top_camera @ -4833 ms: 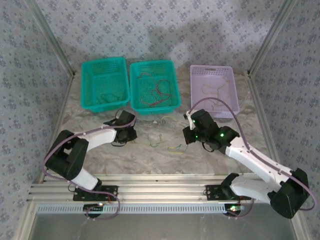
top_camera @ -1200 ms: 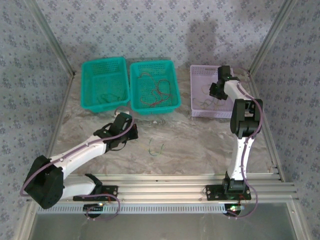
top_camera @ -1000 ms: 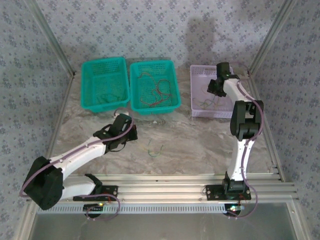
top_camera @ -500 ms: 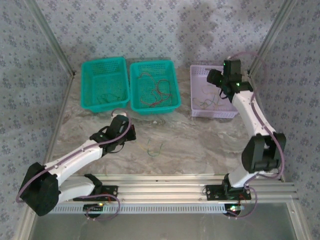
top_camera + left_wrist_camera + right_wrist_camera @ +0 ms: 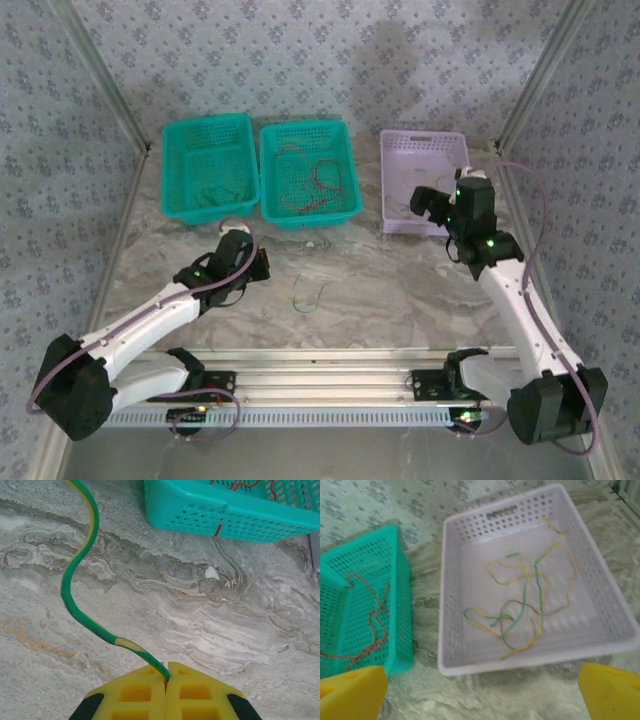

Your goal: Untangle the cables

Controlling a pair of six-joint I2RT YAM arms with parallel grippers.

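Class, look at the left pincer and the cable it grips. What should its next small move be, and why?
Probably raise the left pincer a little. It is shut on one end of the green-yellow cable, and the rest of the cable is held up off the table. Lifting should keep it clear for sorting.

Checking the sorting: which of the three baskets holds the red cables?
The middle teal basket, red cables inside; the lilac basket holds green-and-yellow cables.

The top camera looks down from the near edge over the whole bench (image 5: 390, 290). The left wrist view skims it closely. The right wrist view, higher, shares the lilac basket (image 5: 451, 595) with the top view.
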